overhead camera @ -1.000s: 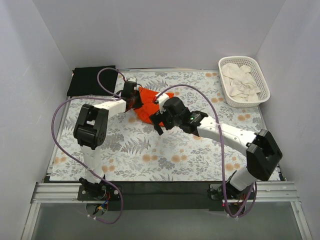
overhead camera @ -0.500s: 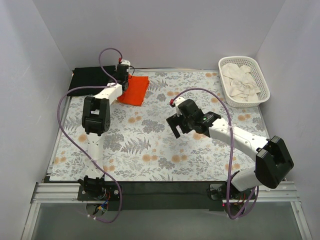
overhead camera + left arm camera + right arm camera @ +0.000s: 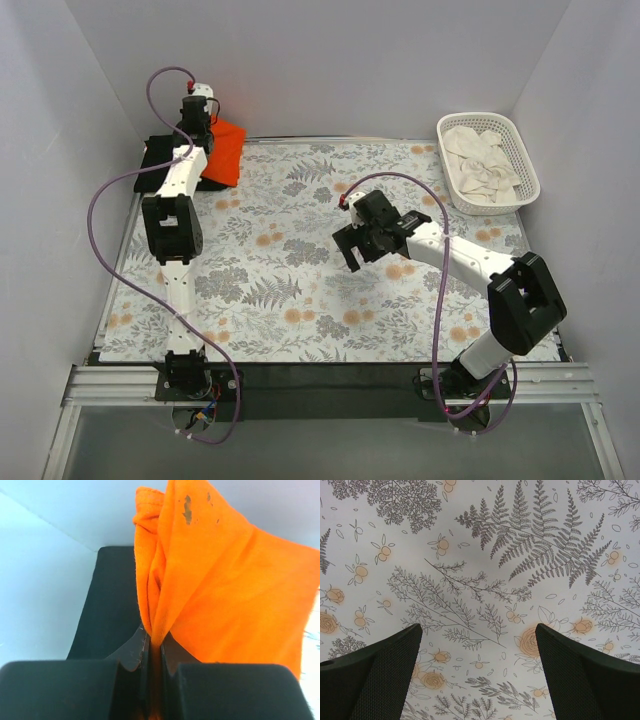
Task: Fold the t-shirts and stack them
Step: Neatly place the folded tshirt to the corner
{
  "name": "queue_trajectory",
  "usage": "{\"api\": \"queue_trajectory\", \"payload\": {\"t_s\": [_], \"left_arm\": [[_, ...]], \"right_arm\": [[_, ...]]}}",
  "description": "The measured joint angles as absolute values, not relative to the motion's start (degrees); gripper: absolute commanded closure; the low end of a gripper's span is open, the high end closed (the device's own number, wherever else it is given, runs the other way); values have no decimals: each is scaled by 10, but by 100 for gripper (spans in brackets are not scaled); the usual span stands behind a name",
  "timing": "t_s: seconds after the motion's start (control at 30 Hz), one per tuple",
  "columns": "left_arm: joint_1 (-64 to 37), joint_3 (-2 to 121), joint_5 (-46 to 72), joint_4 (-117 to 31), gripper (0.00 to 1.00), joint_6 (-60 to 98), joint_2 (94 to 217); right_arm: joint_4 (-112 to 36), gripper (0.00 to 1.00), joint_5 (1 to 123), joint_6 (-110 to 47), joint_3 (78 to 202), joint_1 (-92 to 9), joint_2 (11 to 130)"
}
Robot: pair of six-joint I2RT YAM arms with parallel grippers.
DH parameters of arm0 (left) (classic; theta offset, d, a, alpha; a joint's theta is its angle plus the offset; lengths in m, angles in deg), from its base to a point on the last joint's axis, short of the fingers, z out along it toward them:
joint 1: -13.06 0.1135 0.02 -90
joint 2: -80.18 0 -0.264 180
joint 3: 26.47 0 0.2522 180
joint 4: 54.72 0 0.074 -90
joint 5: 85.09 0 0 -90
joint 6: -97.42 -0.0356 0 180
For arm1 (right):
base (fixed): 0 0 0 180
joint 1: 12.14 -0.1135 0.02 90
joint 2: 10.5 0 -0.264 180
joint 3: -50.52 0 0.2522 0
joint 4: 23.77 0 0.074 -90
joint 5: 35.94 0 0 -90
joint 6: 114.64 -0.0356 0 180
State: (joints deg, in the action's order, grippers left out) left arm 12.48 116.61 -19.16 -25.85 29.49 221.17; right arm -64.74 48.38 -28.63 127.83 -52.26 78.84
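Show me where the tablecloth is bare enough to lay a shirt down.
Bare: the far middle of the tablecloth, between the orange t-shirt and the basket, and the near stretch between the left arm and the right arm. Crowded: the far-left corner, where the left fingers hold the orange t-shirt over the black t-shirt.

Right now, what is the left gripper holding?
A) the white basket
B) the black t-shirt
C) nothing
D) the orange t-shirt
D: in the left wrist view the left gripper is shut on a pinched fold of the orange t-shirt.
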Motion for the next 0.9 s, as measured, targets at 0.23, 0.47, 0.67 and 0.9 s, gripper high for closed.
{"api": "queue_trajectory", "payload": {"t_s": [0.23, 0.47, 0.67, 0.9], "left_arm": [[173, 1167, -147, -253, 100, 302, 2232], [190, 1165, -139, -266, 100, 301, 2273], [190, 1163, -145, -279, 100, 292, 2284], [189, 1165, -165, -295, 100, 278, 2289]], "right_arm": [[-653, 16, 497, -285, 1287, -520, 797], [-668, 17, 500, -285, 1295, -519, 807], [-679, 18, 502, -285, 1295, -519, 811], [-688, 18, 504, -285, 1295, -519, 811]]}}
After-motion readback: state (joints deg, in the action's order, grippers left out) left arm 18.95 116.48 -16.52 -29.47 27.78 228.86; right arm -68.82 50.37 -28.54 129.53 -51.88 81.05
